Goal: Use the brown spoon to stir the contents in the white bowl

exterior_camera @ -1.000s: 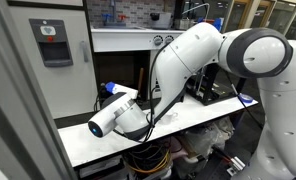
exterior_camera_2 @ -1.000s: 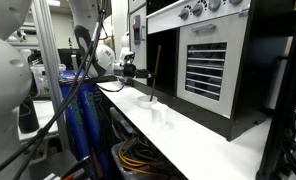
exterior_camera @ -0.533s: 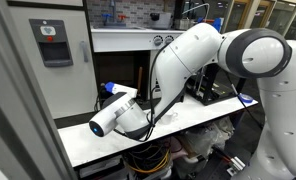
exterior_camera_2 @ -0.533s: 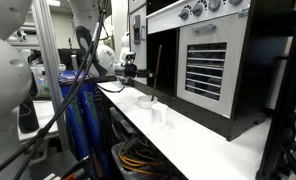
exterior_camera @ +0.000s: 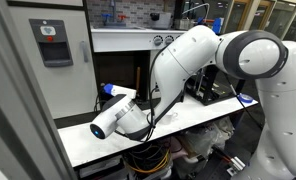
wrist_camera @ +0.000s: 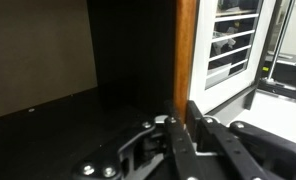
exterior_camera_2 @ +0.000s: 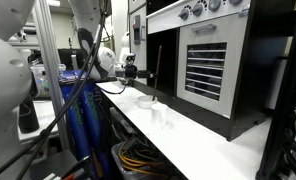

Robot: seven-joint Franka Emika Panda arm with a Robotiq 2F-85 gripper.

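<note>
Spoon (wrist_camera: 187,50): slender, upright, orange-brown wood

1. The brown spoon (wrist_camera: 186,50) stands upright between the jaws of my gripper (wrist_camera: 185,114).
2. The white bowl (exterior_camera_2: 145,99) sits on the counter (exterior_camera_2: 193,138), before the oven (exterior_camera_2: 213,65).
3. A cup (exterior_camera_2: 160,113) stands just beside the white bowl, nearer the camera.
</note>
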